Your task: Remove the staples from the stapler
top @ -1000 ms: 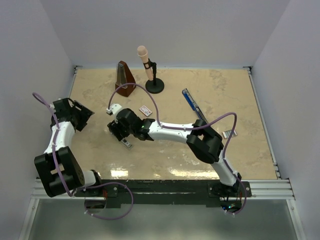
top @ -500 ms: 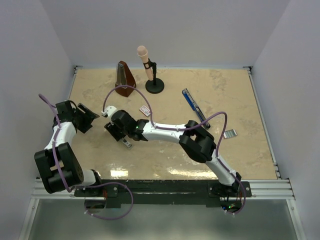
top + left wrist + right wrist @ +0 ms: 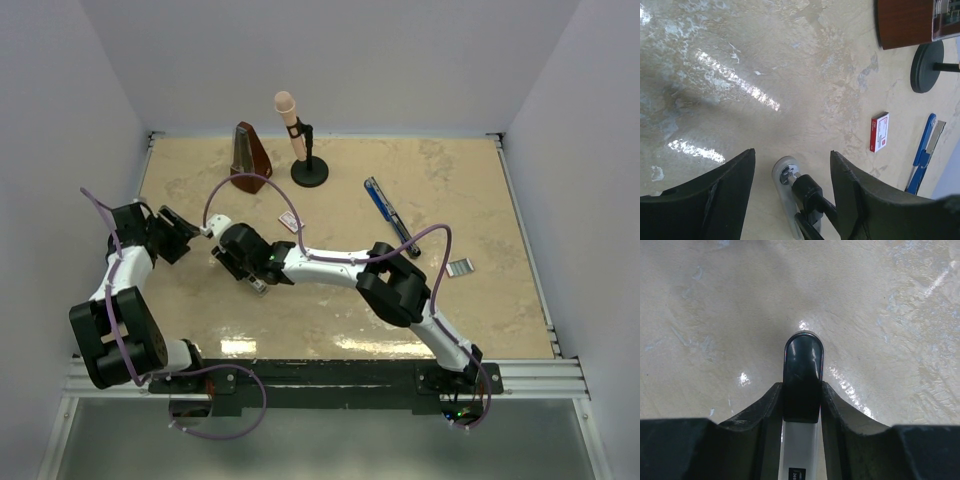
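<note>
The blue-and-black stapler (image 3: 388, 212) lies on the table right of centre, and its blue body (image 3: 922, 145) also shows at the right edge of the left wrist view. The staples (image 3: 460, 267), a small silvery ribbed strip, rest further right. My right gripper (image 3: 250, 272) reaches far left, low over the table. In its wrist view my right gripper (image 3: 802, 395) is shut on a short dark-capped piece (image 3: 803, 360) with a pale silvery body. My left gripper (image 3: 188, 233) stands open beside it; my left gripper (image 3: 792, 151) frames the right wrist's white-and-black cable fitting (image 3: 790, 177) without touching it.
A small white box with red print (image 3: 291, 221) lies just behind the right gripper. A brown pyramid metronome (image 3: 248, 158) and a pink microphone on a black stand (image 3: 297, 130) stand at the back left. Purple cables arc over both arms.
The right gripper has shifted slightly left and its fingers have shut on the dark-capped piece. The left gripper has swung right, closer to the right wrist.
</note>
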You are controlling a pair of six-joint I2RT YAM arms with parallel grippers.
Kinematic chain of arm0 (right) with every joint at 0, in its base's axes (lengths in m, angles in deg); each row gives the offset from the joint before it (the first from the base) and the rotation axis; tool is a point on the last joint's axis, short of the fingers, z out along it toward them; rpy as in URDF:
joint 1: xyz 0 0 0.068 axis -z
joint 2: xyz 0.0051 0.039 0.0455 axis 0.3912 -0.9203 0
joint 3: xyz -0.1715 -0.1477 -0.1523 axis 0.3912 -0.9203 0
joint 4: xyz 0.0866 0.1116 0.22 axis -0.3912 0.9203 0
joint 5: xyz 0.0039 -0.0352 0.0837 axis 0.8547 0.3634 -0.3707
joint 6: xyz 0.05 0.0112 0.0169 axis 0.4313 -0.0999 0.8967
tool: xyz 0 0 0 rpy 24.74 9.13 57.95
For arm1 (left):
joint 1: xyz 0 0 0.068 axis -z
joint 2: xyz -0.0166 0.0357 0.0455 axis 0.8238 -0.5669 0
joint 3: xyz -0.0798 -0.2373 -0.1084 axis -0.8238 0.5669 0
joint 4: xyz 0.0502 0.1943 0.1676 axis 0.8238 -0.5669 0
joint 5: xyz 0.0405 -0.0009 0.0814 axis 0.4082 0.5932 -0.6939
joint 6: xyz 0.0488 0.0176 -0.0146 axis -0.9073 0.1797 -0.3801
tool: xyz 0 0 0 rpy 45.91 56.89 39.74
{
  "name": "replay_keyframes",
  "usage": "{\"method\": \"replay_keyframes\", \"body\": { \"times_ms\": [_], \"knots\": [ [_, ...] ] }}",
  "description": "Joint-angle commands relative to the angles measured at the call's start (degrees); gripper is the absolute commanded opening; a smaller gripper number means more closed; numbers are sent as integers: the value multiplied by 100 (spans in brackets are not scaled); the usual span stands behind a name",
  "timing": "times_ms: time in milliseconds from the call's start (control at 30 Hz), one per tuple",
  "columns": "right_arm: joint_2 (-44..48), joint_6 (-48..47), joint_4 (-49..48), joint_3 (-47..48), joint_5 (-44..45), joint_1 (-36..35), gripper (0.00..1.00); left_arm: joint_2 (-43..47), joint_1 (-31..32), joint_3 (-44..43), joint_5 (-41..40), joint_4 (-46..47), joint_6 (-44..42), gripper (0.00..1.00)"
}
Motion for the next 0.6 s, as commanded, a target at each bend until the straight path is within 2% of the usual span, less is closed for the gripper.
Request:
{"method": "replay_keyframes", "body": {
  "times_ms": [0,167,300,567],
  "knots": [
    [335,-116,-77,-168,326,13,0,136,-37,34,420,277,-371,66],
    [1177,-345,-50,-590,378,109,0,250,-2,227,1079,558,-530,62],
    [1820,-345,-313,-1379,158,259,0,250,112,359,1590,708,-530,60],
    [2814,-266,-656,-2207,-184,549,0,145,832,482,2433,1217,-258,60]
  ]
}}
